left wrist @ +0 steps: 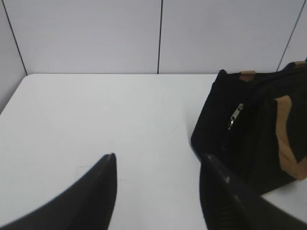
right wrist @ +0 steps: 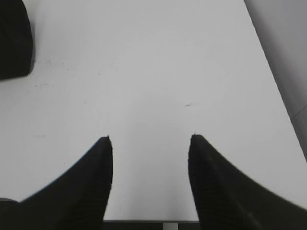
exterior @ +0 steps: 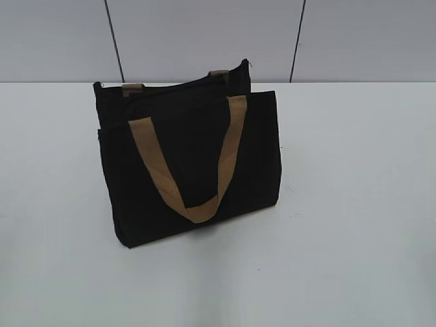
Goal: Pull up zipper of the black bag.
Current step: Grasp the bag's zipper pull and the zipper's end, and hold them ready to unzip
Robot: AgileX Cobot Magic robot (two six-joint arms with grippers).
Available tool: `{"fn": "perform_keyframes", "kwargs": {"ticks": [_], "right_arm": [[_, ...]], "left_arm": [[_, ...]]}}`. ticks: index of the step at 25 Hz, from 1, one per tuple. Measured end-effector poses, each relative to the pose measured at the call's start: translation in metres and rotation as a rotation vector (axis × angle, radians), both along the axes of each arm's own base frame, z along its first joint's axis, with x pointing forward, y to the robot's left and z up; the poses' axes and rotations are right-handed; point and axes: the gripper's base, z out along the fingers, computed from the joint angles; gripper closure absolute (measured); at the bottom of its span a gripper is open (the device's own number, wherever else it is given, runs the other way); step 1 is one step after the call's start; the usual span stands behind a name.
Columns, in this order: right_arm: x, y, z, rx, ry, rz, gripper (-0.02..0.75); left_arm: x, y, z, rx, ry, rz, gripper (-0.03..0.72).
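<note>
Both grippers' fingers spread, empty, well apart from the zipper.

Left gripper and right gripper hover with jaws spread, holding nothing

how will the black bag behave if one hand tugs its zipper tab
The black bag is soft fabric standing free, so it will likely slide or tip unless braced. Its zipper pull is small, shiny metal, probably slippery to pinch.
</note>
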Motion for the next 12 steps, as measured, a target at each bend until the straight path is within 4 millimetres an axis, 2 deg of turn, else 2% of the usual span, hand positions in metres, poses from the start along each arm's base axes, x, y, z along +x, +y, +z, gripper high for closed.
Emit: {"fn": "perform_keyframes", "kwargs": {"ticks": [7,12], "right_arm": [[-0.004,0.0,0.019,-0.011,-0.094,-0.004,0.337],[0.011,-0.002,0.029,0.0,-0.023,-0.005,0.337]], "left_arm": [[0.044,0.002,0.006,0.023,0.087,0.026,0.31],[0.081,0.002,0.01,0.036,0.075,0.035,0.315]]}}
